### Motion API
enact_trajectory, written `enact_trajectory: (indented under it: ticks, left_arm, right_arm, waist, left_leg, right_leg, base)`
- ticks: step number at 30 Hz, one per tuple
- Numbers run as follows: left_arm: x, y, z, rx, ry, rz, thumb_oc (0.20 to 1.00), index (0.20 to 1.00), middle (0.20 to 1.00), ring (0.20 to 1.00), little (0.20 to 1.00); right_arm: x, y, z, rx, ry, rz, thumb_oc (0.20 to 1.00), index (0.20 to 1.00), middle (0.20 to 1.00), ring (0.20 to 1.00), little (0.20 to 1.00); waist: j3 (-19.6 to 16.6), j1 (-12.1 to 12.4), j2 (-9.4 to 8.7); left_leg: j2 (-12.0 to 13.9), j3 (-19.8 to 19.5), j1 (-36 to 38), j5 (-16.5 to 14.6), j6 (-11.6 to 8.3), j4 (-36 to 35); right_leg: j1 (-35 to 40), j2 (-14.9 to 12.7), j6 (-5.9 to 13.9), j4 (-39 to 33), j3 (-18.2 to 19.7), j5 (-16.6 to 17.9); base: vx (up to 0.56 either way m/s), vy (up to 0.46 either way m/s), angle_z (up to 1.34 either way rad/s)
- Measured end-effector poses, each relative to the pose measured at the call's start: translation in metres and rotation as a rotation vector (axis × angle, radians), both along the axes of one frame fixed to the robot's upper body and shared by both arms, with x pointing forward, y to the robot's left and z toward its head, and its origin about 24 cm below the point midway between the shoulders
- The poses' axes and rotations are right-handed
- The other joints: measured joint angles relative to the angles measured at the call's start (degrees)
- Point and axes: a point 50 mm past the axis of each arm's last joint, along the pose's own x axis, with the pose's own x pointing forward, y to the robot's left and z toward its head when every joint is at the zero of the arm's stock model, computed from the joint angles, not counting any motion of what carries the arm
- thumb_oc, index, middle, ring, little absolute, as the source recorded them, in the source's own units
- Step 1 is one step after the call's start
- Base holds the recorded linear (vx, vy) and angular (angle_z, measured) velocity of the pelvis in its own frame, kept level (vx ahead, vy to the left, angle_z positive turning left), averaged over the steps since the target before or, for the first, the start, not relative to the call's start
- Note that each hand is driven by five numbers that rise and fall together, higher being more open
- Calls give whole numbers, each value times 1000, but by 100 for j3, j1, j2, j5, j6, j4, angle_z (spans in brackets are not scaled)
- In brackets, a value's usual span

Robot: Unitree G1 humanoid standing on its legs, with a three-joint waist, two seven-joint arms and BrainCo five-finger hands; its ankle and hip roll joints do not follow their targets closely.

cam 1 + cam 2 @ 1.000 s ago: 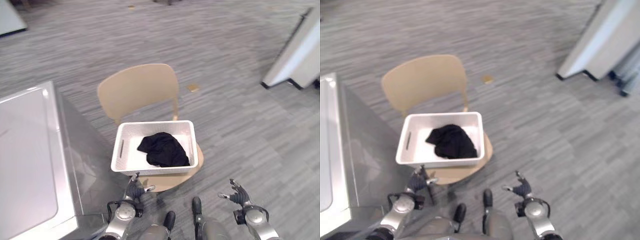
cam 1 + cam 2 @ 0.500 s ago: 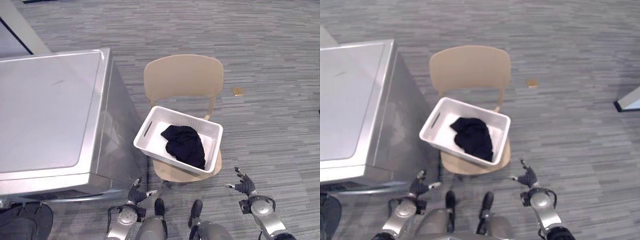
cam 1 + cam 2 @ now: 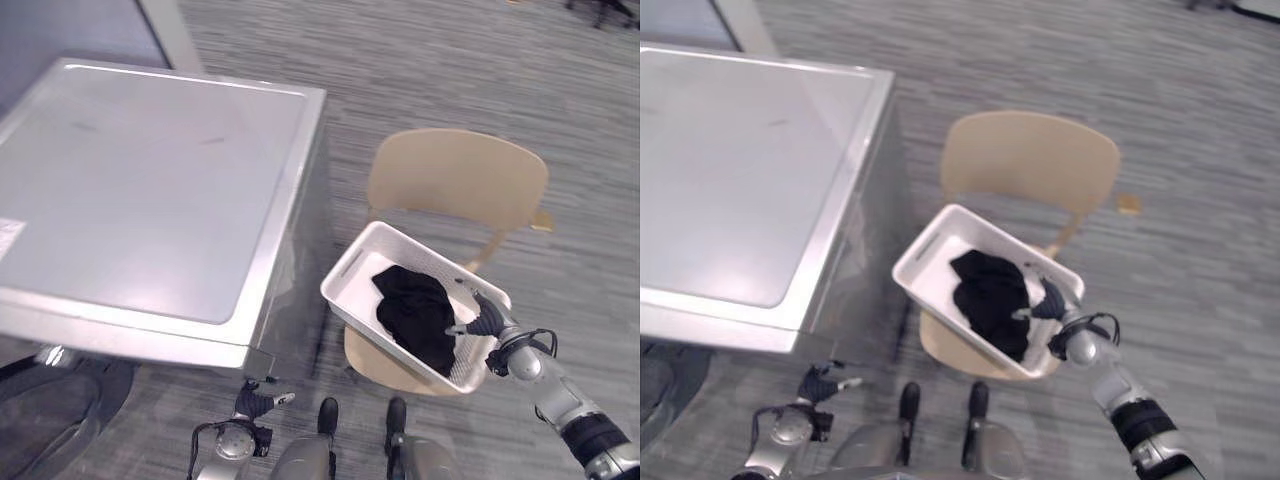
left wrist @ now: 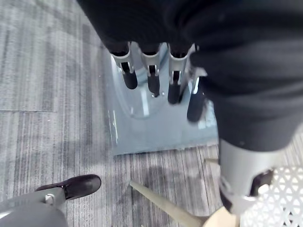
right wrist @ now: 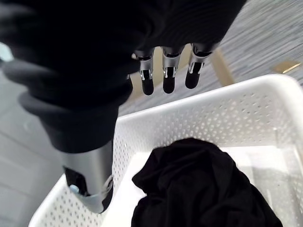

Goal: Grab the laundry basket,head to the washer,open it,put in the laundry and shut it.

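Robot hand on the right hangs over the near right edge of the basket, its fingers straight and spread, holding nothing. In its wrist view those fingers point past the basket's far rim, with the thumb stretched above the near wall, and no finger curls round the rim. Whether the fingertips touch the plastic cannot be told.

The basket is white, with perforated walls and a slot handle in the end that faces the washer. It sits on the seat of a tan chair, turned at an angle so that one corner points toward the chair's backrest. Part of the seat's front edge shows below the basket's near wall. A black garment lies crumpled inside the basket, toward its right half, leaving the white bottom bare on the washer side.

The washer stands on the floor just beside the chair, on the robot's left, its flat silver top shut. A small tan patch lies on the grey striped floor beyond the chair's right side.

The left robot hand is low, near the washer's front corner, well apart from the basket. Its fingers are straight and empty, pointing mostly downward.
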Motion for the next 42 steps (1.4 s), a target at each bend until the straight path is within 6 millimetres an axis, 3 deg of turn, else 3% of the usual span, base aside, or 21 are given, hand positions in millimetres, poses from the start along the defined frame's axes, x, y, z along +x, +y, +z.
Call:
enact_trajectory:
  ticks: [3, 5, 8, 13, 16, 17, 18, 20, 25, 28, 32, 38, 42]
  left_arm:
    - [-1, 2, 0, 7, -2, 1, 1000, 1000, 1000, 1000, 1000]
    - [7, -2, 3, 5, -25, -17, 1000, 1000, 1000, 1000, 1000]
    - [25, -7, 11, 2, -82, -28, 1000, 1000, 1000, 1000, 1000]
    - [45, -7, 23, -7, -157, -4, 1000, 1000, 1000, 1000, 1000]
    - [52, -6, 28, -19, -181, 29, 1000, 1000, 1000, 1000, 1000]
    - [52, -5, 28, -18, -181, 31, 1000, 1000, 1000, 1000, 1000]
    - [54, -6, 29, -19, -186, 29, 1000, 1000, 1000, 1000, 1000]
    - [55, -6, 30, -22, -193, 28, 1000, 1000, 1000, 1000, 1000]
    - [55, -7, 30, -53, -194, 56, 1000, 1000, 1000, 1000, 1000]
    - [57, -8, 33, -64, -212, 63, 1000, 1000, 1000, 1000, 1000]
    - [55, -5, 36, -85, -214, 94, 1000, 1000, 1000, 1000, 1000]
    - [31, 4, 23, -94, -140, 132, 1000, 1000, 1000, 1000, 1000]
    - [10, 3, 11, -101, -67, 138, 1000, 1000, 1000, 1000, 1000]
  right_arm:
    - [12, -2, -3, -43, 34, -7, 1000, 1000, 1000, 1000, 1000]
    - [22, -9, -6, -105, 55, -36, 1000, 1000, 1000, 1000, 1000]
    - [39, -26, 4, -182, 47, -127, 1000, 1000, 1000, 1000, 1000]
    - [69, -45, 37, -308, -27, -237, 1000, 1000, 1000, 1000, 1000]
    - [70, -45, 33, -265, -19, -303, 1000, 1000, 1000, 1000, 1000]
    - [70, -42, 32, -232, -24, -316, 338, 338, 338, 338, 338]
    - [69, -42, 31, -209, -21, -323, 200, 200, 200, 200, 200]
    - [71, -39, 34, -111, -38, -346, 200, 200, 200, 200, 200]
    - [68, -10, 31, 204, -59, -324, 200, 200, 200, 200, 200]
    - [57, -1, 28, 394, -88, -339, 200, 200, 200, 200, 200]
    - [34, 10, 42, 654, -173, -292, 200, 200, 200, 200, 200]
    - [8, 31, 58, 888, -207, -133, 200, 200, 200, 200, 200]
    - [-1, 51, 76, 990, -217, 18, 200, 200, 200, 200, 200]
  waist:
    - [28, 253, 56]
    - [93, 244, 102]
    - [363, 553, 283]
    - [818, 746, 606]
    - [911, 866, 662]
    - [912, 857, 662]
    - [911, 839, 661]
    - [911, 853, 661]
    - [913, 745, 648]
    - [905, 679, 601]
    - [891, 442, 447]
    - [320, 65, 21]
    - [22, 35, -74]
  left_leg:
    - [90, -142, -340, 100, -159, -24]
    - [91, -373, -742, 144, -294, 175]
    - [177, -516, -1192, 286, -420, 168]
    - [251, -773, -1739, 510, -549, 164]
    - [245, -856, -1858, 605, -593, 90]
    - [246, -916, -1858, 628, -604, 67]
    - [252, -958, -1840, 632, -609, 67]
    - [249, -965, -1822, 631, -615, 66]
    - [272, -947, -1523, 664, -614, -41]
    - [289, -898, -1203, 651, -621, -141]
    - [300, -724, -779, 540, -568, -174]
    - [269, -404, -216, 352, -471, -276]
    - [248, -97, 120, 198, -409, -277]
  right_leg:
    - [-162, 127, -88, -215, -233, 133]
    - [-344, 147, -62, -213, -531, 96]
    - [-725, 252, -191, -161, -800, 153]
    - [-1367, 279, -292, 255, -1027, 47]
    - [-1589, 269, -366, 504, -1094, -56]
    - [-1581, 270, -379, 509, -1144, -67]
    - [-1553, 271, -377, 528, -1182, -93]
    - [-1543, 273, -397, 558, -1184, -109]
    - [-1315, 282, -403, 575, -1159, -115]
    - [-1005, 300, -401, 451, -1113, -129]
    - [-561, 319, -363, 247, -955, -99]
    - [-4, 326, -282, -128, -660, -28]
    - [217, 314, -254, -180, -357, 29]
  base:
    - [-184, -146, 41]
    - [-99, -79, 61]
    - [-110, -74, 39]
    - [-87, -39, 22]
    - [-22, -78, 14]
    - [18, -49, 21]
    - [30, -62, 18]
    - [15, -23, 5]
    - [17, -3, -1]
    - [78, 7, -7]
    - [113, 69, -18]
    - [69, 106, -24]
    - [-25, 109, -37]
